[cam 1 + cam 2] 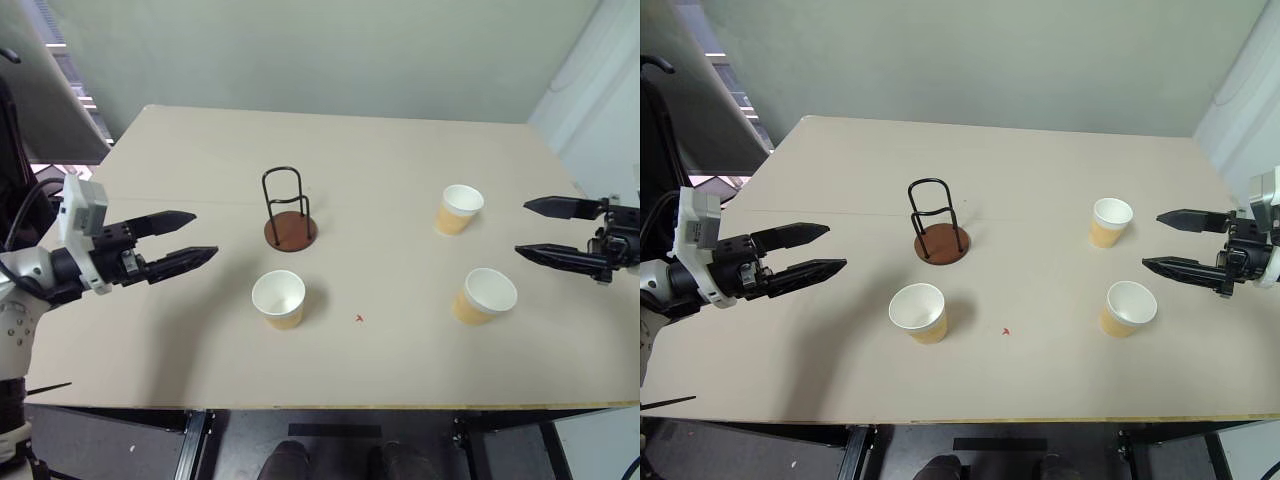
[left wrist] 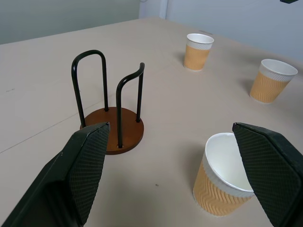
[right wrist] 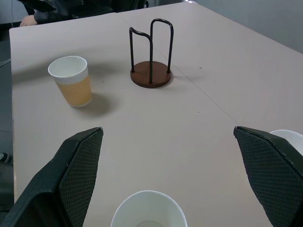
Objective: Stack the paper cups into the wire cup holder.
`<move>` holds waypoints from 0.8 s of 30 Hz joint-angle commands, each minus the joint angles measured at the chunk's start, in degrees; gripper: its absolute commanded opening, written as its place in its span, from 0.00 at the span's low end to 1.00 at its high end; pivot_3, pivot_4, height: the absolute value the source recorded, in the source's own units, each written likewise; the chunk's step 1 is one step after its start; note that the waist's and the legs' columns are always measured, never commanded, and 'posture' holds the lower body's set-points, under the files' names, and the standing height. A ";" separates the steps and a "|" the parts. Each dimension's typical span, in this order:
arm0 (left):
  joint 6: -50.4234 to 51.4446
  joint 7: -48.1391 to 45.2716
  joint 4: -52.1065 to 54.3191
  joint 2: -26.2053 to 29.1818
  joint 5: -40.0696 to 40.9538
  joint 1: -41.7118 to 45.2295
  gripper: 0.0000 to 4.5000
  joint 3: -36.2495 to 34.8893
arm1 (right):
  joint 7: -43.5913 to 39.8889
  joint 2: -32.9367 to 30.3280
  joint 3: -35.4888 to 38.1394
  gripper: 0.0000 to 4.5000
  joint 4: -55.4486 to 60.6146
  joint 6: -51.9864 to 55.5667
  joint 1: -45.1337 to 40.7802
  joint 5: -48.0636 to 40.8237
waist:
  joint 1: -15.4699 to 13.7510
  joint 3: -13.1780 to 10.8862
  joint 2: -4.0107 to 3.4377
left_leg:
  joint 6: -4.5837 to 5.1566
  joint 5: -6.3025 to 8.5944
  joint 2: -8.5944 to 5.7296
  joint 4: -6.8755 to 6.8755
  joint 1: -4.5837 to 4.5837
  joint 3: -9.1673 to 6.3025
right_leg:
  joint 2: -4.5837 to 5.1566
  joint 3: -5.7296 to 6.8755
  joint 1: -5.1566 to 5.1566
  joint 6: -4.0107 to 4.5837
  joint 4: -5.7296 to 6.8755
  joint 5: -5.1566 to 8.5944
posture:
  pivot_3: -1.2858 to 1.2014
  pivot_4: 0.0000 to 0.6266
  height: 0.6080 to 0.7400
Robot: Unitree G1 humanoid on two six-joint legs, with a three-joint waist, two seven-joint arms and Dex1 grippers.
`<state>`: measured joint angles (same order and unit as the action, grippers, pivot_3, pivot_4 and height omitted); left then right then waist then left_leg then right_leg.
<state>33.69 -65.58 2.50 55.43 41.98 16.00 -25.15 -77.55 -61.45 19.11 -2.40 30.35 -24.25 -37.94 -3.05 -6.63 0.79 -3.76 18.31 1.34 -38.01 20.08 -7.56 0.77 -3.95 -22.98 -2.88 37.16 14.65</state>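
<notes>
Hovering my left gripper (image 1: 190,236) and right gripper (image 1: 535,228) wide open and empty, I see three paper cups (image 1: 279,299) standing around the empty wire cup holder (image 1: 289,212), ready for picking.

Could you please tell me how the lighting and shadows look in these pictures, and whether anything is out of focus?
Left eye view: soft, even light; each paper cup casts only a faint shadow on the table, no glare. Left wrist view: the wire cup holder is sharp, and the left end effector's fingers loom large at the picture's edge. Right wrist view: a soft shadow lies beside the far cup.
</notes>
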 commanded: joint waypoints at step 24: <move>-9.86 7.68 -26.58 -12.44 -17.22 29.73 0.99 17.38 | 4.41 -0.85 9.48 1.00 7.47 2.16 8.13 -1.79 | -0.58 0.00 0.02 | 0.01 0.00 -0.09 -0.12 0.16 0.02 | 0.08 0.03 0.02 -0.11 -0.03 -0.07 | 0.52 0.24 1.00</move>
<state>25.09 -56.07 -23.59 43.05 25.26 43.90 -8.13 -73.84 -61.56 25.09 2.80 32.29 -16.16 -38.26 -3.63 -6.63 0.81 -3.75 18.31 1.25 -38.13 20.26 -7.53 0.86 -3.92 -22.96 -3.01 37.13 14.56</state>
